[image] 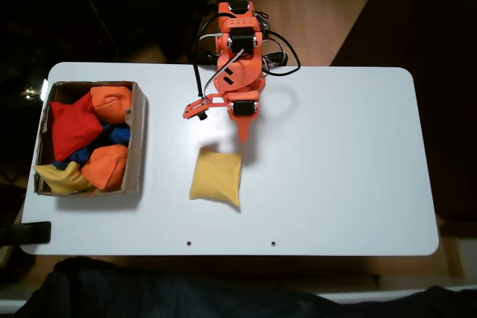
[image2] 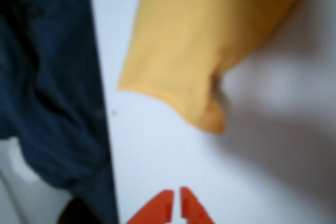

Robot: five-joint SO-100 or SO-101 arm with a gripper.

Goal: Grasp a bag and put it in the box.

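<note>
So the gripper [image2: 177, 203] has its orange fingertips [image2: 160, 208] nearly pinched together with nothing between them, hanging short of the bag [image: 215, 176]. That bag lies flat on the white table [image: 335, 169], just in front of the arm [image: 238, 72] in the fixed view, well apart from the box [image: 138, 139] off to its left. I'd spread the fingers wide, drop over the bag's near edge and pinch a good fold of fabric, since it's floppy.

Orange arm [image: 237, 65] folded low, gripper [image2: 177, 203] pointing down, jaws nearly closed, empty.
</note>
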